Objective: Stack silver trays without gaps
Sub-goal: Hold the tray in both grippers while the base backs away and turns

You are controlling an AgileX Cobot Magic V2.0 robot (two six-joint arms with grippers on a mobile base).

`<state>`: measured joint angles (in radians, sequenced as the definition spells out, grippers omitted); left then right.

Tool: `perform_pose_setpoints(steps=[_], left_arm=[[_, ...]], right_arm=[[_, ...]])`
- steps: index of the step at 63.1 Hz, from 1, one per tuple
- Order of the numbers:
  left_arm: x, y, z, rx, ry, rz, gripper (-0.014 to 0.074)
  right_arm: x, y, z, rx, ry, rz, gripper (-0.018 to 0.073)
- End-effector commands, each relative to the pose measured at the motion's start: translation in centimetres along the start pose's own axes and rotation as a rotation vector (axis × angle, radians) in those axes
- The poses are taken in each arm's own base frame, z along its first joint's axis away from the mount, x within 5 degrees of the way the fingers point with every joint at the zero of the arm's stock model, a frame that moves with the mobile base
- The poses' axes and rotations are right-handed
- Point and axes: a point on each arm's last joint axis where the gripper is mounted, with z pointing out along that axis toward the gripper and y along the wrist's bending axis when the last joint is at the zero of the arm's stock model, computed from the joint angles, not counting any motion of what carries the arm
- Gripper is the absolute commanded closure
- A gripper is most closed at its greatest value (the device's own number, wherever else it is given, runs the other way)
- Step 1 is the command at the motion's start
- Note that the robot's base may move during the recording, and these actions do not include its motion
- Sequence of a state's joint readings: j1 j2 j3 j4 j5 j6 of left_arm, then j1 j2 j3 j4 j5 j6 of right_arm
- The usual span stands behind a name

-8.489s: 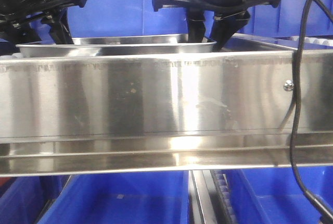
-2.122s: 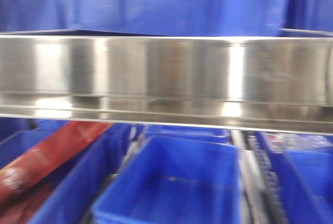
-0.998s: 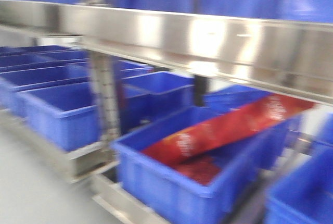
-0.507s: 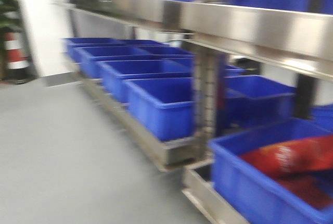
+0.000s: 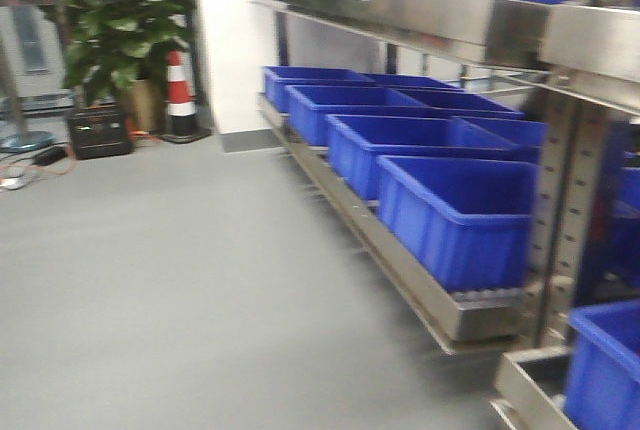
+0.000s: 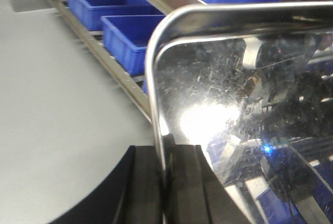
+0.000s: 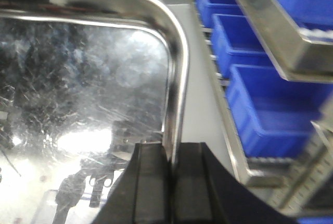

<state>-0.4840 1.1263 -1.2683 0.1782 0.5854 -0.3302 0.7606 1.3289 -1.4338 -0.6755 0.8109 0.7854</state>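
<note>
Grey flooring (image 5: 200,280) is taking up most of the front view, running back toward a white wall. Along its right side a stainless-steel rack (image 5: 400,15) is standing, with a row of deep blue bins (image 5: 455,215) sitting side by side on its low shelf and more blue bins lining the shelf above.

In the left wrist view a silver tray (image 6: 234,104) is filling the right part of the picture. Its scratched, mirror-like bottom is facing the camera and its rounded corner is showing at the top, with the floor and the bins lying beyond it. In the right wrist view a silver tray (image 7: 83,94) is filling the left part in the same way. The two cameras are seeing one and the same tray.

A leafy potted plant (image 5: 120,20) is standing in the far corner, with a red-and-white traffic cone (image 5: 180,95) just beside it.

The left gripper (image 6: 165,187) is pinching the tray's thin rim between its black fingers (image 6: 143,193), closed tight on the metal. The right gripper (image 7: 170,182) is clamping the rim in its view likewise, with fingers (image 7: 151,182) pressing on either side.

A small black box (image 5: 98,132) is sitting on the floor near the plant.
</note>
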Motion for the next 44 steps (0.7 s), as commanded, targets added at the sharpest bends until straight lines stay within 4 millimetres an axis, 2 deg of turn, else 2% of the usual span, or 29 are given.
perform_pose_setpoints(steps=[1, 44], left_arm=[[-0.54, -0.64, -0.45, 0.046, -0.055, -0.003, 0.0613], [-0.54, -0.64, -0.45, 0.046, -0.055, -0.003, 0.0613]], right_arm=[[-0.66, 0.28, -0.28, -0.038, -0.063, -0.022, 0.0638], [-0.66, 0.28, -0.28, -0.038, -0.063, -0.022, 0.0638]])
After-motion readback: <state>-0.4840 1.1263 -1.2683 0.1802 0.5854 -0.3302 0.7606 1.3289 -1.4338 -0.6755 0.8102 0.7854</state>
